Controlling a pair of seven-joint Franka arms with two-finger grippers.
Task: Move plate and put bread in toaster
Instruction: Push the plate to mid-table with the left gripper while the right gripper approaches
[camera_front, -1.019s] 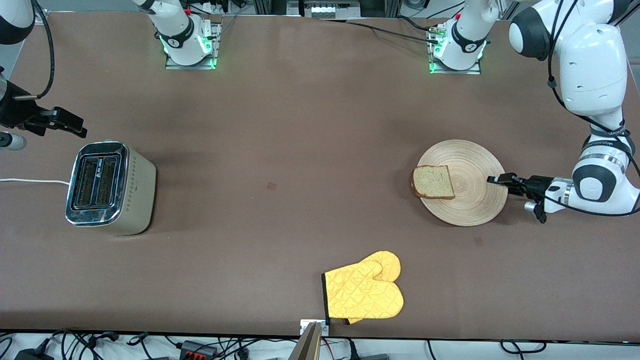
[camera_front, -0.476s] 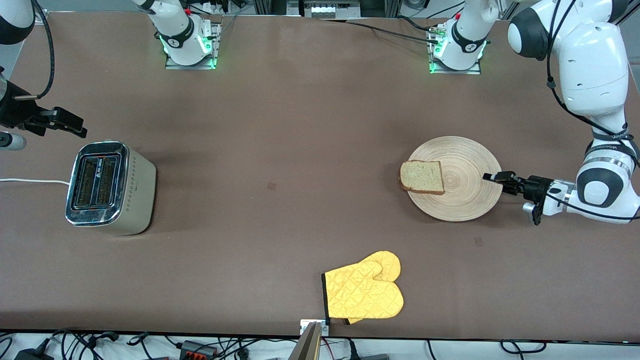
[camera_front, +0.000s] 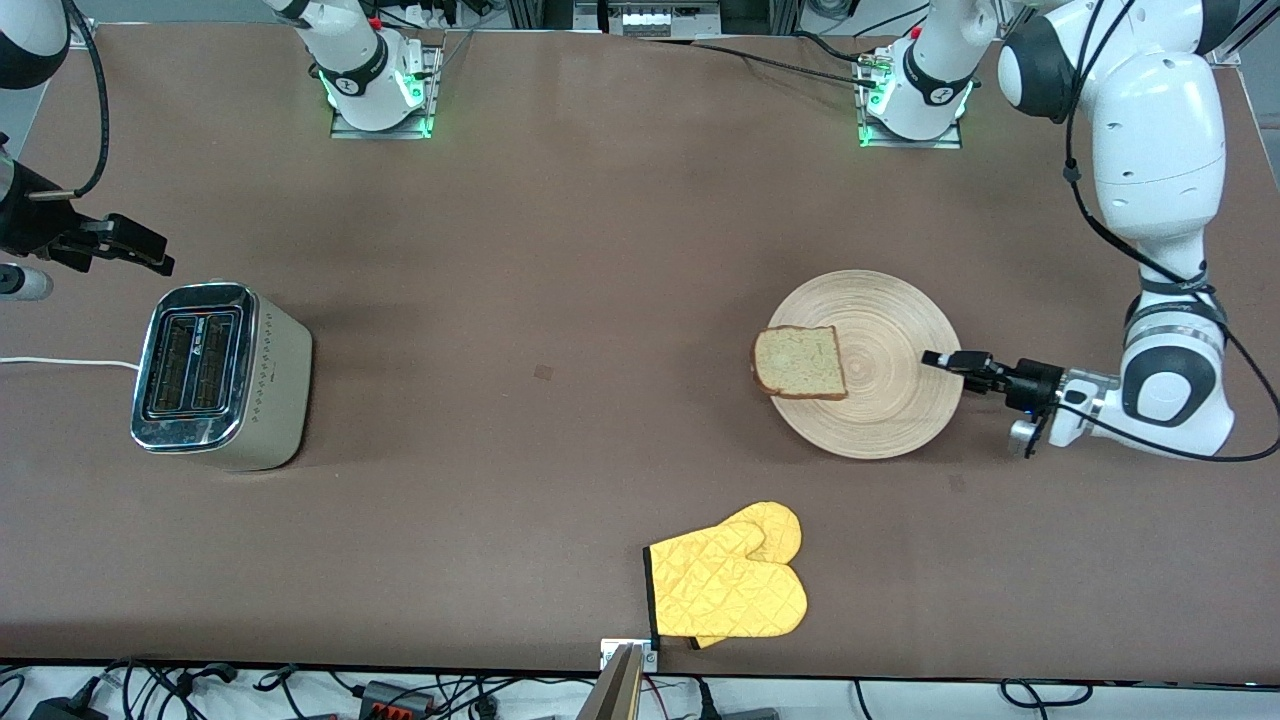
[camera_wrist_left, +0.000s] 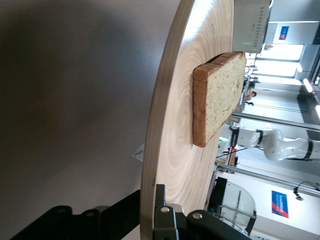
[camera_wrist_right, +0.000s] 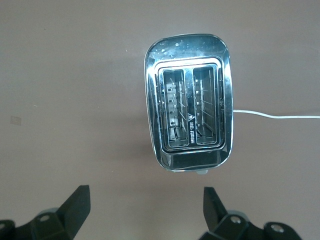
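The left gripper holds the plate (camera_front: 866, 364) up above the brown table (camera_front: 600, 250) in the right half of the front view, a little below mid-height. The bread (camera_front: 799, 362) lies flat on it, at the edge toward the toaster, one corner just overhanging the rim. The left gripper (camera_front: 945, 359) comes in low from the right side of the frame, its fingers clamped together on the plate's rim at the edge toward the left arm's end of the table. In the left wrist view the rim (camera_wrist_left: 156, 150) runs down between the two black fingers (camera_wrist_left: 165, 225) at the bottom of the frame, with the slice (camera_wrist_left: 216, 97) above.

The toaster (camera_front: 215, 375) stands at middle left of the front view, both slots empty, its white cord (camera_front: 60, 363) running off the left edge. The right gripper (camera_front: 140, 250) hangs in the air at the left edge, just above the toaster in the frame, fingers (camera_wrist_right: 75, 205) spread wide apart and holding nothing; this arm waits. A yellow oven mitt (camera_front: 728, 585) lies at lower centre, near the table's front edge.
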